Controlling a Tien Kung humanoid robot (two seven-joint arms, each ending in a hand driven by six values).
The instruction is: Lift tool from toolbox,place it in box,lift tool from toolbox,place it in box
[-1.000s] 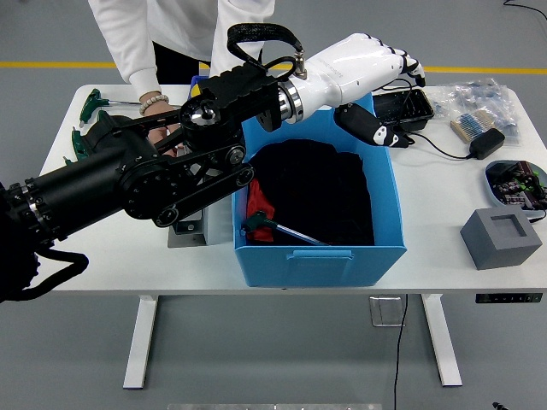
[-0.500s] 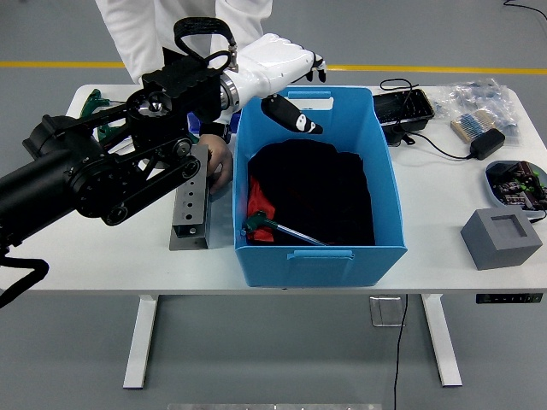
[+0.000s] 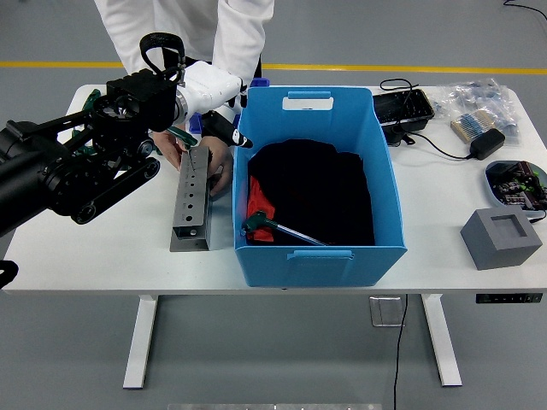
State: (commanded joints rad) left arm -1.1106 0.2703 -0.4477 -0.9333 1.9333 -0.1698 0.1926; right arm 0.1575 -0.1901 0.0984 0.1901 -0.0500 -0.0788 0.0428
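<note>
A: Left hand (image 3: 214, 94) is sitting over the far end of the grey tool rack (image 3: 191, 198) now, fingers loose, holding nothing afaict. A sec ago it was out over the blue box (image 3: 318, 256), so it's swinging back left.

B: Meaning drop done, going for tool no. 2?

A: Looks like it, imo. One green-handled tool (image 3: 278, 227) is lying in the box on the black cloth, next to sth red.

B: Where's the next tool?

A: Green handle is showing by the person's hands at the rack's far end. Person's hand (image 3: 220, 164) is steadying the rack, touching its box-side edge.

B: Right arm?

A: Not in frame.
</note>
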